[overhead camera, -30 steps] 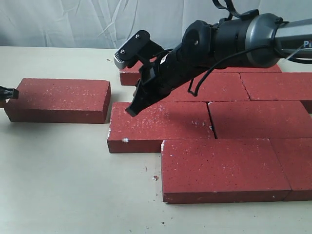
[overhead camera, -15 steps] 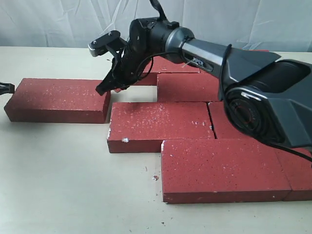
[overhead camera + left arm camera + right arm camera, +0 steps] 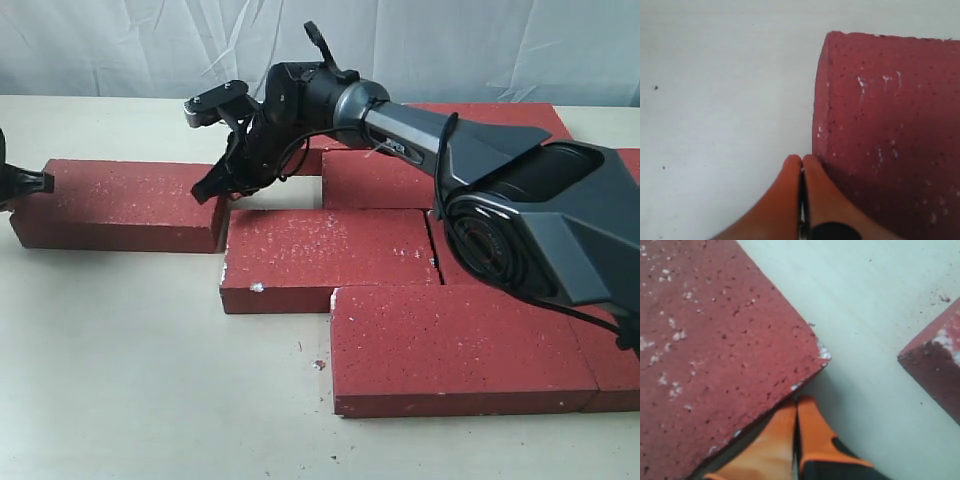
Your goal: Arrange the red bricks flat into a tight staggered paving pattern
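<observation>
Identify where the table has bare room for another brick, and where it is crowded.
Bare cream table lies in front of the lone dark-red rectangular paver brick, left of the paved red bricks; another strip runs behind the lone brick. Crowded: the pocket between them, where the right end effector sits.

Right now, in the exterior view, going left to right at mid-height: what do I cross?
left tool → lone red brick → right tool → paved red bricks
</observation>
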`<state>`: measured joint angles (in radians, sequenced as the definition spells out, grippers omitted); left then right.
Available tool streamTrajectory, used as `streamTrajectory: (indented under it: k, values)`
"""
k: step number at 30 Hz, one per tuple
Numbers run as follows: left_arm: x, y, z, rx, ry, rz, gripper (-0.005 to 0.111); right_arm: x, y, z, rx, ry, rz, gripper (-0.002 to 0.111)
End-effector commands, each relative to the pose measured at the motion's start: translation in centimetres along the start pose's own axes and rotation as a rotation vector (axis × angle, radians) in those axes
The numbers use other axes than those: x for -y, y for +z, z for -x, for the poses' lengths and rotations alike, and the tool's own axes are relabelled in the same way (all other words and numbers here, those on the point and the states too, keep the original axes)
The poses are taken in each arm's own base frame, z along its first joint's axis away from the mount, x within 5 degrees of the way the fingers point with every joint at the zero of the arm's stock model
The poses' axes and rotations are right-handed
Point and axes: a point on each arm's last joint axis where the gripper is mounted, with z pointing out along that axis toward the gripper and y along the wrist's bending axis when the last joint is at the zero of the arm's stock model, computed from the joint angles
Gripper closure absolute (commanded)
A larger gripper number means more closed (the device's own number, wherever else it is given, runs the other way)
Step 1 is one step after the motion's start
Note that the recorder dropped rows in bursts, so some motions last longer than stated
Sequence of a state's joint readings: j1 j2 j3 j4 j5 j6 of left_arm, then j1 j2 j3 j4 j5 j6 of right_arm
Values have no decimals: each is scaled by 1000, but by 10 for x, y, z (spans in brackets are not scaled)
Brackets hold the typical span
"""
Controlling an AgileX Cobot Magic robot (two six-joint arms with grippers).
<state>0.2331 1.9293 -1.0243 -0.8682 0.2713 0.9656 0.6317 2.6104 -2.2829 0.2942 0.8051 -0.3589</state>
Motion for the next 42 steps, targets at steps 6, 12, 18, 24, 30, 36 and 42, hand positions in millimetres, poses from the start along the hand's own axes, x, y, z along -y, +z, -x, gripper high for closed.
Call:
streamTrajectory:
  k: [6,12,18,24,30,36,42]
  values:
    - [22,3,4,17,44,-63,107,3,-6,11,90,3,-22,109]
    - [24,3,4,18,43,-65,107,7,-8,13,103,-34,-71,109]
    - [25,3,4,18,47,-74,107,9,-9,9,46,-76,-98,109]
    - [27,3,3,10,58,-101,107,14,-9,5,3,-92,-150,109]
    - [23,3,7,46,58,-55,107,13,-10,12,82,-58,-143,109]
    - [21,3,8,57,53,-34,107,12,-10,15,117,-38,-132,109]
    - [24,3,6,42,67,-71,107,11,-9,9,48,-36,-115,109]
